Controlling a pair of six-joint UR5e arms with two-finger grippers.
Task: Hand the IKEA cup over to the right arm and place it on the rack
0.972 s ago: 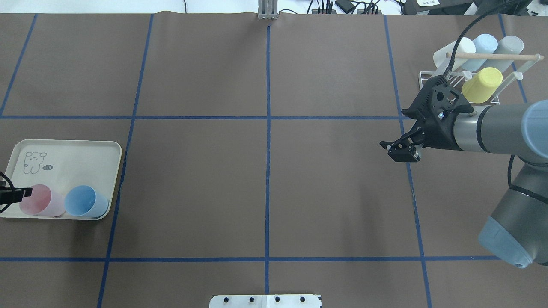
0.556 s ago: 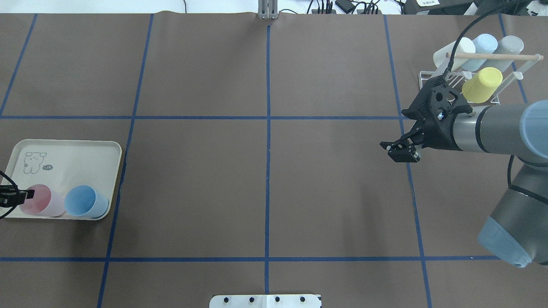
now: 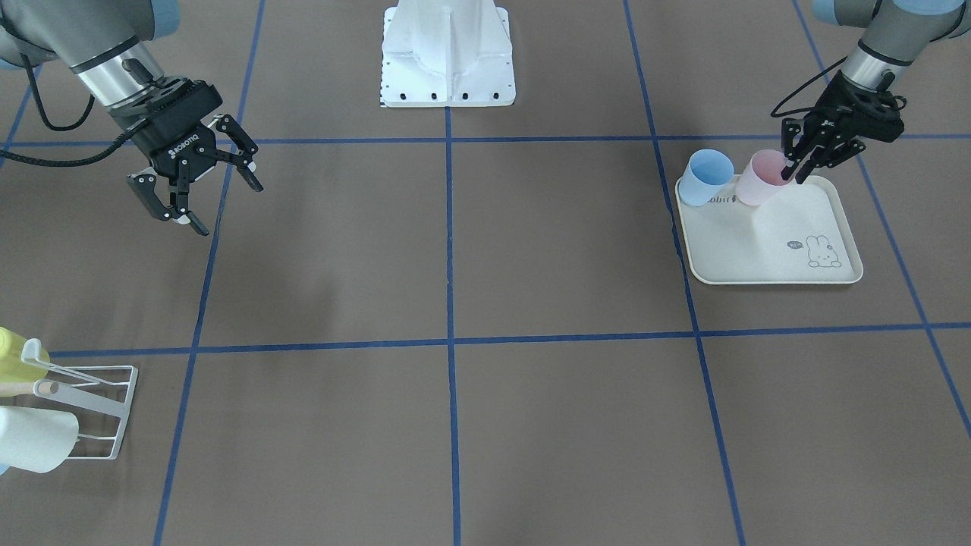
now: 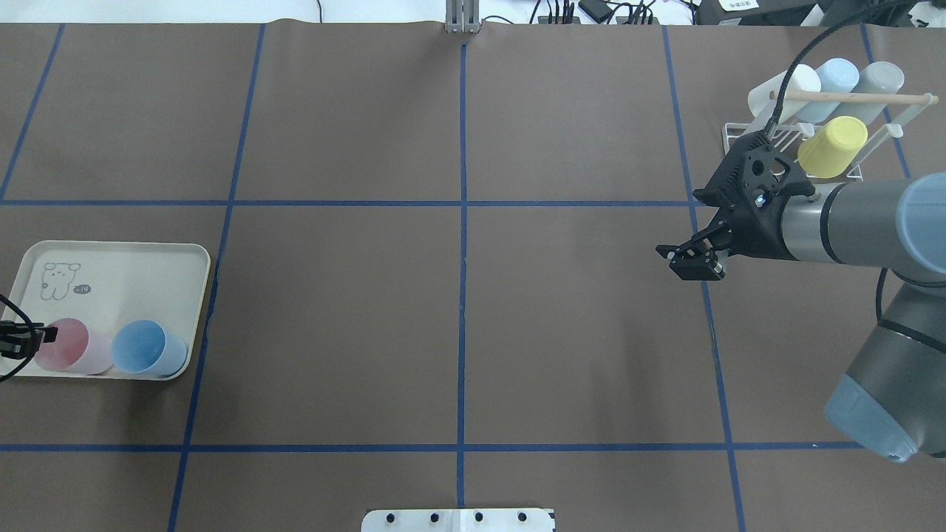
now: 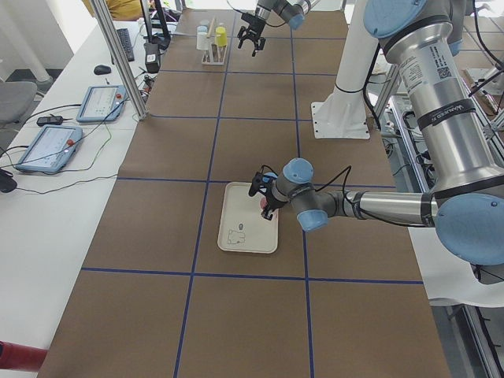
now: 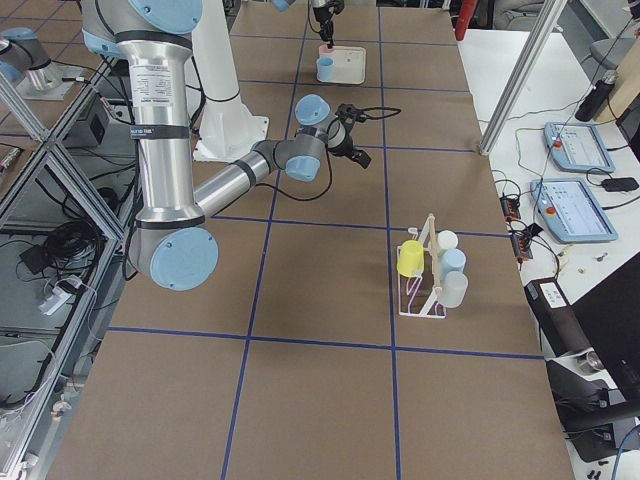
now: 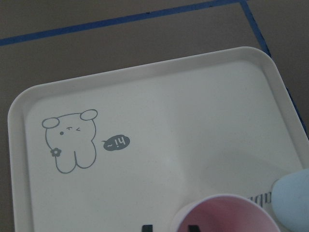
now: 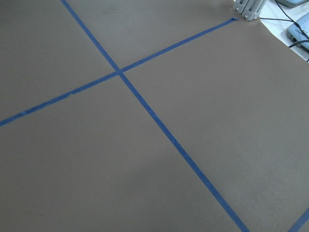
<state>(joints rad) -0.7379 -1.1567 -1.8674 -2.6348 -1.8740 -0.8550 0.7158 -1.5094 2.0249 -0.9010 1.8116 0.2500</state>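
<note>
Pink IKEA cup (image 3: 758, 186) — Q: where, and how to grip?
A: Standing on rabbit tray (image 3: 766, 250); probably light, thin, slick plastic; pinch rim. Left gripper (image 3: 796, 174) straddles rim, clamping unclear; right gripper (image 3: 230, 210) spread, empty.

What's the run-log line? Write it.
left gripper: at pink cup rim on tray | right gripper: open, empty | rack: four cups

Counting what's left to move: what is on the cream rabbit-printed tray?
A pale pink plastic cup and a blue plastic cup, side by side along one edge. They cover part of the cream tray's printed lettering.
</note>
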